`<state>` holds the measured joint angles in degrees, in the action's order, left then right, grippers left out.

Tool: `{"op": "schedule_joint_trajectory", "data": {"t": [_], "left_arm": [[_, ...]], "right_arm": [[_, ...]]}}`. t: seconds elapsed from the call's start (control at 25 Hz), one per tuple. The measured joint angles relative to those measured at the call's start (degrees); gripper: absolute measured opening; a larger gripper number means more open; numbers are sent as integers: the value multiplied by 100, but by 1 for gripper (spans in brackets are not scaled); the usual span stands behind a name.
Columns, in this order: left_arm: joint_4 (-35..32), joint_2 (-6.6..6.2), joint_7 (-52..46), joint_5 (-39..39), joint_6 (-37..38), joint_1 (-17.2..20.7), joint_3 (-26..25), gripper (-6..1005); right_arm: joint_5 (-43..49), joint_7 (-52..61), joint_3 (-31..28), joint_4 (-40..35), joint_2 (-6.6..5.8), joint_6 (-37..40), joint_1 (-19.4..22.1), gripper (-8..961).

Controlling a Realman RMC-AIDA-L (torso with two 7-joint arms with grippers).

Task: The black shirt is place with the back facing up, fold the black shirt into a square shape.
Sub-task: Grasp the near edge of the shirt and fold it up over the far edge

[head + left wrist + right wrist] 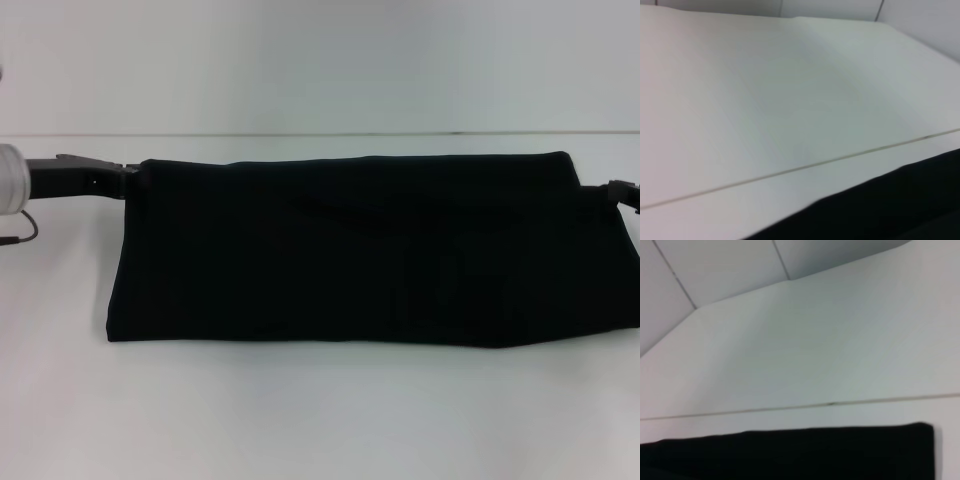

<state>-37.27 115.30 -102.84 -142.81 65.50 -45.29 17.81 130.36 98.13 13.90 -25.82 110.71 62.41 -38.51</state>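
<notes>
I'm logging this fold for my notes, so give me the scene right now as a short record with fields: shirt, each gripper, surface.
shirt: large black soft-fabric T-shirt, folded into a long horizontal band, far edge raised between the two arms, no lettering visible
left gripper: left gripper at the band's upper left corner
right gripper: right gripper at the upper right corner, mostly hidden
surface: plain white table with a thin seam line behind the shirt

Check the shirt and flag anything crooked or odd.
The black shirt is a long folded band, not yet square. Its near edge slants and the right end flares past the frame. The left gripper and right gripper sit at its far corners.
</notes>
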Motion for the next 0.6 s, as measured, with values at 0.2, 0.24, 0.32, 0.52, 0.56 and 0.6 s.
{"op": "schedule_joint_trajectory", "data": {"t": [0.2, 0.24, 0.32, 0.52, 0.56, 0.6], "left_arm": [[50, 78, -230, -13, -741, -69, 762, 5], [60, 96, -282, -12, -872, -74, 880, 5], [106, 113, -333, -2, -1067, -96, 1012, 5], [247, 115, -322, 15, -1402, -215, 1072, 4], [262, 114, -317, 19, -1476, -233, 1075, 4], [270, 115, -316, 22, -1536, -248, 1076, 6]], "right_arm": [[4, 11, 19, 75, 39, -511, -184, 22], [3, 17, 28, 88, 46, -611, -225, 22], [4, 21, 67, 119, 56, -745, -298, 22], [2, 22, 151, 184, 90, -1148, -498, 22], [2, 22, 160, 201, 92, -1233, -541, 22], [1, 22, 169, 217, 92, -1311, -587, 22]]}}
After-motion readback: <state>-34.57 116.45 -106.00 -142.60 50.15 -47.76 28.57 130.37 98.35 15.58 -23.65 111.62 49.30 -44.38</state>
